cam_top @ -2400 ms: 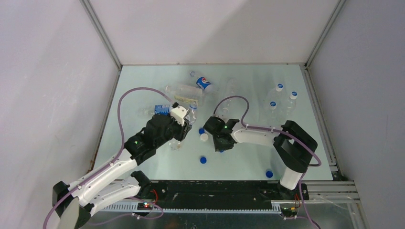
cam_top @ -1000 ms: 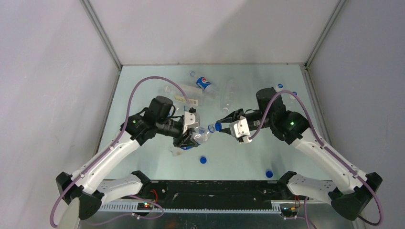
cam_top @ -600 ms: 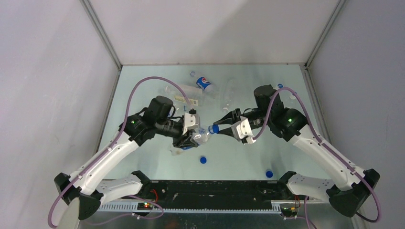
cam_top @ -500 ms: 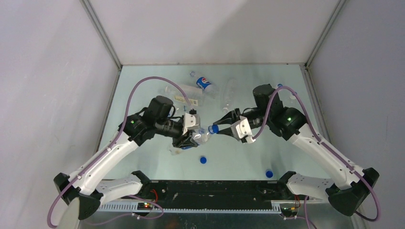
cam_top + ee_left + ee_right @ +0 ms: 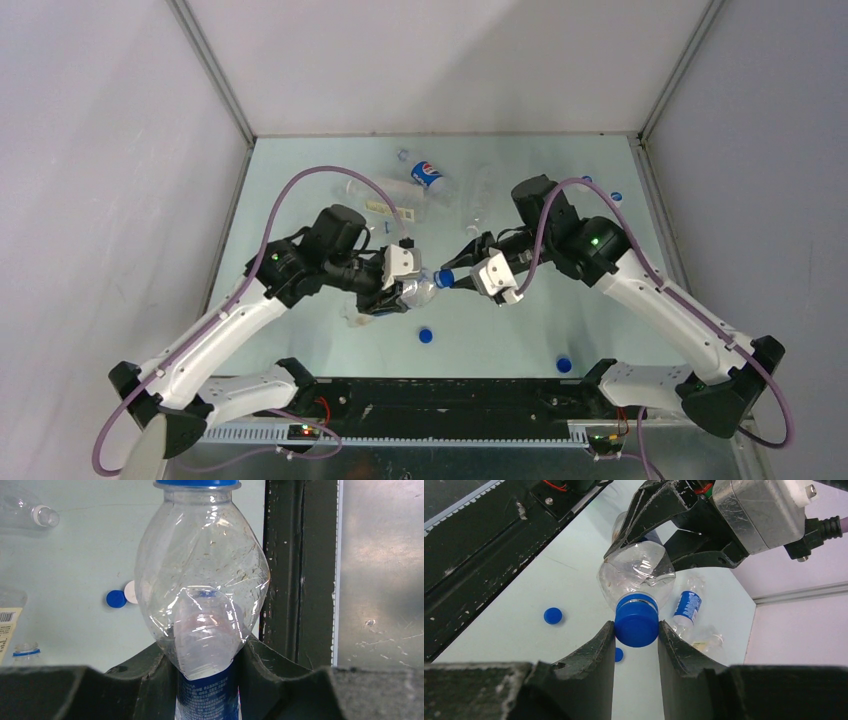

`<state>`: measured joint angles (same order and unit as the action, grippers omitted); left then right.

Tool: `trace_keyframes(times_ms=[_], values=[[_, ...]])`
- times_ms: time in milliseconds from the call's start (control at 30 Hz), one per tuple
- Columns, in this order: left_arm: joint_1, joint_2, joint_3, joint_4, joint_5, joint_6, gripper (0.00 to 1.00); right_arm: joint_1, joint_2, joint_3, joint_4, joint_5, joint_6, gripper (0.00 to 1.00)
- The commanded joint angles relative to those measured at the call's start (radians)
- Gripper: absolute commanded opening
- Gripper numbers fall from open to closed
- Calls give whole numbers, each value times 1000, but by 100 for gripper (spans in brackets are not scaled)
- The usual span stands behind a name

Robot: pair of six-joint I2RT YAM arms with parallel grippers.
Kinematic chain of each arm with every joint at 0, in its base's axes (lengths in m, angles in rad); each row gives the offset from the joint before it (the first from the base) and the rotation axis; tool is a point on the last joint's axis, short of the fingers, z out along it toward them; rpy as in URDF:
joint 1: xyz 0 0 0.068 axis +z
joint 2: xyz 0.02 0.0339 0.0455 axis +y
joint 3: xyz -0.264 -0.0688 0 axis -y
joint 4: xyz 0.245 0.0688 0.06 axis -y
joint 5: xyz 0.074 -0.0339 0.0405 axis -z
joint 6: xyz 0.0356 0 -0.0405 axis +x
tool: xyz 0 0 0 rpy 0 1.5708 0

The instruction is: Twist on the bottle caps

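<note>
The bottle [image 5: 418,290] in hand hangs above the middle of the surface [image 5: 520,330], between the two arms. It is crumpled clear plastic with a blue label low on its body. Its long axis slants upward and runs left to right, with the base to the left and the mouth to the right, tipped a touch toward the far side. A blue cap [image 5: 636,625] sits over that mouth, down against the neck ring. How far the threads have caught cannot be told.

The left end effector [image 5: 205,652] pinches the labelled lower body, and the plastic bulges above its fingers. This reads as a brace, holding the bottle off the surface so it cannot turn. The right end effector [image 5: 636,637] meets it head-on along the same line, its two fingers pressed on opposite sides of the cap. Lined up this way, a roll of the right wrist would spin the cap about the bottle's own axis, so I take the step to be tightening.

On the surface below and nearer lie loose blue caps [image 5: 426,336], one more close to the near edge. The left wrist view also shows a white cap [image 5: 132,591] just beside a blue one. At the far side several uncapped bottles lie flat, among them a logo-labelled bottle [image 5: 428,176]. At the far right stand capped bottles [image 5: 614,198], partly hidden behind the right arm. By this layout the task seems only partly done.
</note>
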<state>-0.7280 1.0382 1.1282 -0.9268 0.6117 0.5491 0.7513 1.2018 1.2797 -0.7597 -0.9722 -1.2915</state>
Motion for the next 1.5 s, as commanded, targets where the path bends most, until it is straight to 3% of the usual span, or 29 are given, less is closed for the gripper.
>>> trace_keyframes(times_ms=[0,367,667,1467], values=[[-19,-25,51,60,18,17,18,25,28,36,-15,11,-26,0],[-53,-56,0,183,6,-39,18,65,73,43,-16,31,51,0],[-60,-160,-111,381,-43,-109,19,82,103,43,-2,39,166,0],[-98,-303,-281,697,-254,-166,20,109,138,43,121,48,684,0]])
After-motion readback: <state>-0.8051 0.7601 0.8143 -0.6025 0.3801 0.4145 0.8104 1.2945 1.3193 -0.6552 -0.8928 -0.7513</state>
